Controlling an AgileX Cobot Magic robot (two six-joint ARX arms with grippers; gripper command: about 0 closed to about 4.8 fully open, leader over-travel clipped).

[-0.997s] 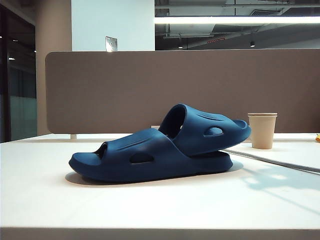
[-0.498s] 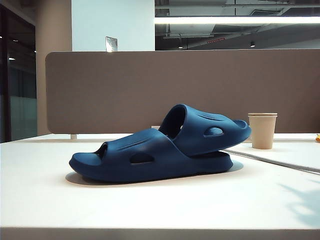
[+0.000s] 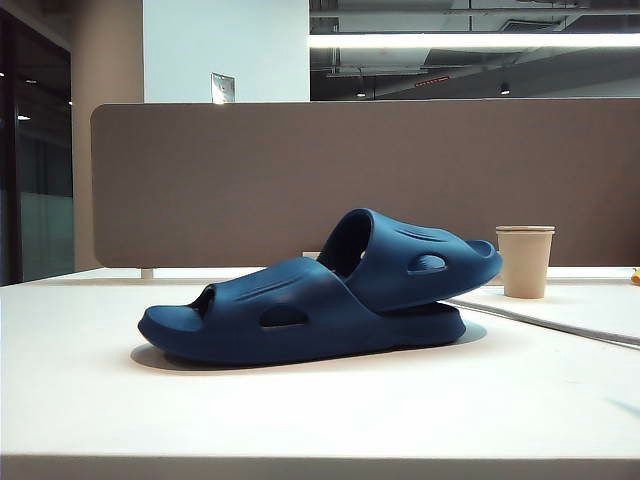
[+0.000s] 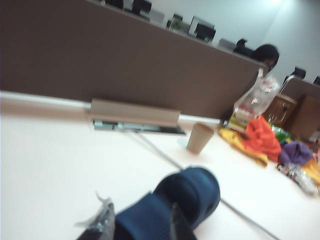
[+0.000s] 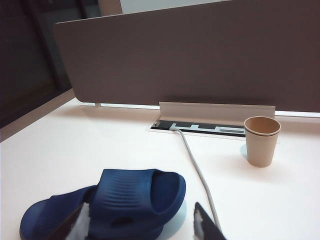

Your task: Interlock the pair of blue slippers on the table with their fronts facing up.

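- Pair of blue slippers (image 3: 320, 295), already nested mid-worktop: one flat on its sole, toe toward the left of the exterior view; the other tucked under its strap and tilted up at the rear, straps uppermost.
- Worktop (image 3: 300, 410): white, with a grey-brown partition (image 3: 250, 180) along the back edge.
- Grey cable (image 5: 197, 170): running from the slot at the partition past the slippers, just beside them.
- Paper cup (image 3: 524, 261): upright, well off to the right of the slippers, apart from them.
- Right tool (image 5: 140, 220): absent from the exterior view; in its wrist view fingers spread wide, nothing between them, slippers below and ahead, not touched.
- Left tool (image 4: 140, 222): likewise absent from the exterior view; wrist view blurred, fingers seen apart with the dark slipper behind the gap, seemingly no contact; how wide, hard to tell.
- Step in hand, judged: backing away from a finished interlock. Best done by lifting both tools straight clear, keeping fingers parted, avoiding any brush against the raised slipper or the cable that could tip the pair apart.
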